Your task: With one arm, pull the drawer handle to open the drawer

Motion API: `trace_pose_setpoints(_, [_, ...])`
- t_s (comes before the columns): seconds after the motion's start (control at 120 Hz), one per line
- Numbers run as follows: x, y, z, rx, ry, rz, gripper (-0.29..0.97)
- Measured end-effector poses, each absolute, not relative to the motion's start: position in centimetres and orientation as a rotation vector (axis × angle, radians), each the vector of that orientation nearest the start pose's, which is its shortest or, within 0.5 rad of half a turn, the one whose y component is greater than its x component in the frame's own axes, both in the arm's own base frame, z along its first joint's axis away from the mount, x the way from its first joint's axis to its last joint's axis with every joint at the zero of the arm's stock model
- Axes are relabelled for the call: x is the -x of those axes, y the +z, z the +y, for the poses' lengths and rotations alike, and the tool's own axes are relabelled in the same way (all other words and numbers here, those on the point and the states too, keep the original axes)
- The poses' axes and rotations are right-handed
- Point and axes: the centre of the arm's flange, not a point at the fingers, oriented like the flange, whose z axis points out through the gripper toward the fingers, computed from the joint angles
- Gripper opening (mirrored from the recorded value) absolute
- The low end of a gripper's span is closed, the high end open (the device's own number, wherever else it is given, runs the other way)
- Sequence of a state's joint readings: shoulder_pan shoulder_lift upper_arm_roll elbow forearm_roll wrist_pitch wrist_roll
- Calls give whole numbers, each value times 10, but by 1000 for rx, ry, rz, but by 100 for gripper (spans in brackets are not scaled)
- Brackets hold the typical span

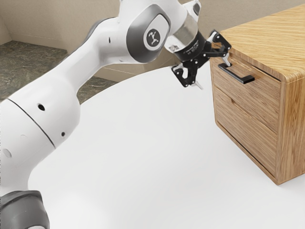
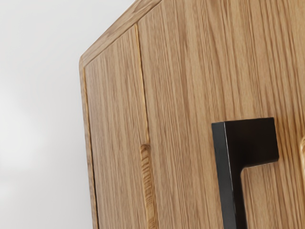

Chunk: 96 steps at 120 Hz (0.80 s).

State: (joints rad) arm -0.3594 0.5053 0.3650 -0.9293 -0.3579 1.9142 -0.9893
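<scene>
White surface (image 1: pixel 143 157) carried a wooden cabinet (image 1: pixel 271 43) at the exterior view's right, its top drawer (image 1: pixel 250 93) seemingly shut. The black handle (image 1: pixel 237 74) ran level along the drawer front, just beyond the tool (image 1: pixel 214 73), whose fingers stood apart, not yet round the bar. The wrist view gave the handle's end close up; the exterior view, the spread fingers.

Plain home-like room: oak drawer cabinet (image 1: pixel 267 109) atop white round table (image 1: pixel 143 157); dark mottled stone floor (image 1: pixel 28 62) below table, bare beige walls (image 1: pixel 57 19) behind table.
</scene>
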Motion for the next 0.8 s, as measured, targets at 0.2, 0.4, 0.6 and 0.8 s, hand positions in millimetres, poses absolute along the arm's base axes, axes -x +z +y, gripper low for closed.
trace_pose_setpoints(0.2, [-715, 656, -125, 3161, -621, -1537, 68])
trace_pose_setpoints(0.4, [-720, 651, -120, 3160, -632, -1532, 68])
trace_pose_setpoints(0.6, [-721, 648, -117, 3161, -635, -1528, 68])
trace_pose_setpoints(0.8, [-724, 639, -123, 3174, -615, -1509, 68])
